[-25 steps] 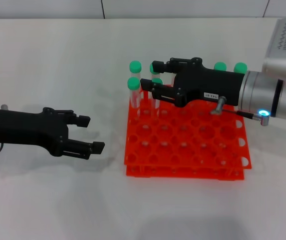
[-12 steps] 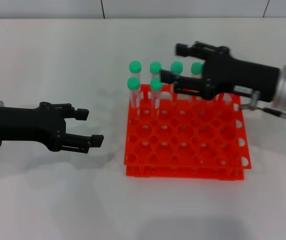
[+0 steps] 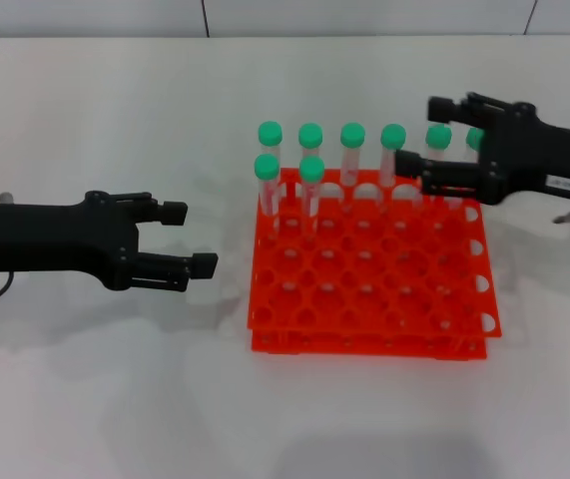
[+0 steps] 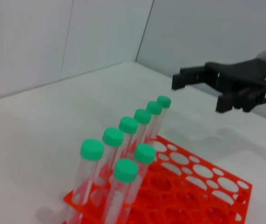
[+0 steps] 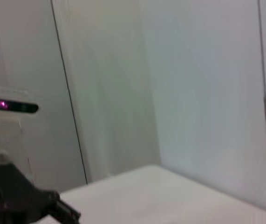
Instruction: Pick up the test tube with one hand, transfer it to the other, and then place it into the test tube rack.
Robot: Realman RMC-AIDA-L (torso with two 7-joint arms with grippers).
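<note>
A: Tubes first. Where?

B: Eight green-capped test tubes, all upright in the test tube rack (image 3: 369, 269), centre-right of the head frame. Six run along the rack's top row, the two at the right end partly hidden; two more stand in the second row at the left end. Which one is the task's tube, cannot tell. Take the test tube (image 3: 391, 153) fourth along the top row: it is the clear one nearest the right gripper.

A: Right gripper?

B: The right gripper (image 3: 419, 135) sits at the upper right of the frame, fingers spread and empty, pointing left over the rack's top right corner. Its lower finger ends just beside that tube; contact cannot be told. White label on its body.

A: Left one?

B: The left gripper (image 3: 188, 238) is at mid-left, jaws apart, holding nothing, apart from the rack's left edge. All on a white table (image 3: 115, 399).
</note>
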